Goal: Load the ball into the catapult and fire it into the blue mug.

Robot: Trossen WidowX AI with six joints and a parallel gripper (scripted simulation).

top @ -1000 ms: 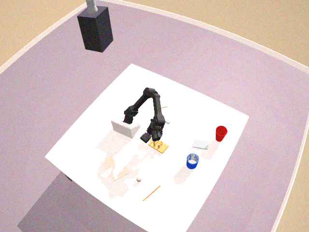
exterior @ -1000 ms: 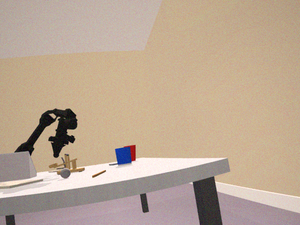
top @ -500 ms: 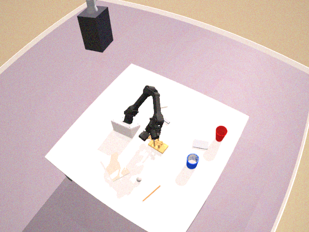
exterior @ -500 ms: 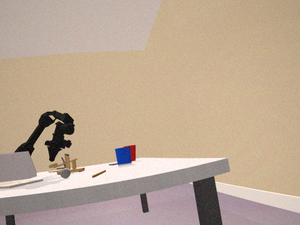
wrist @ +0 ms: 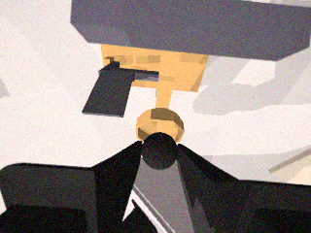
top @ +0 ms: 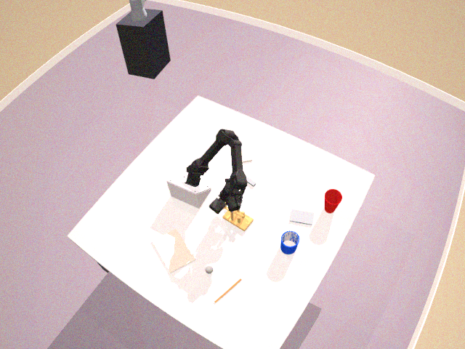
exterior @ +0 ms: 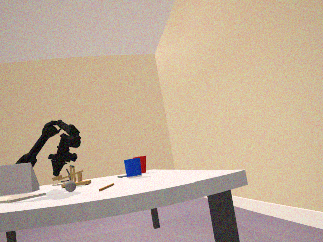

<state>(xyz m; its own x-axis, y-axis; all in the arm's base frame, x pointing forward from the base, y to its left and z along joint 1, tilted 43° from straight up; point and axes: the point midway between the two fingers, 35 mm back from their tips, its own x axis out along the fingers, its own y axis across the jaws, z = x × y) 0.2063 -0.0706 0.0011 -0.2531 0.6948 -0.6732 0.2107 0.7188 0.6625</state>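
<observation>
Ball [wrist: 159,150] | clamped in claw [exterior: 56,172] [wrist: 159,147] by catapult's cup [exterior: 57,178] [wrist: 160,121] | loading | next: lower slightly, release

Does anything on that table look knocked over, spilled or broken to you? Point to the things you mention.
Nothing stands out. The blue mug [top: 289,249] [exterior: 132,167] and red cup [top: 331,204] [exterior: 143,164] stand upright. The wooden catapult [top: 244,222] [exterior: 86,182] shows no obvious damage, and no spill shows. The black gripper [top: 226,207] [exterior: 56,174] [wrist: 159,147] holds a dark ball over the catapult's cup [wrist: 159,117].

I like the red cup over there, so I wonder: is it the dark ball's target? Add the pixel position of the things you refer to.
No, the target is the blue mug [top: 289,249] [exterior: 132,168].
</observation>
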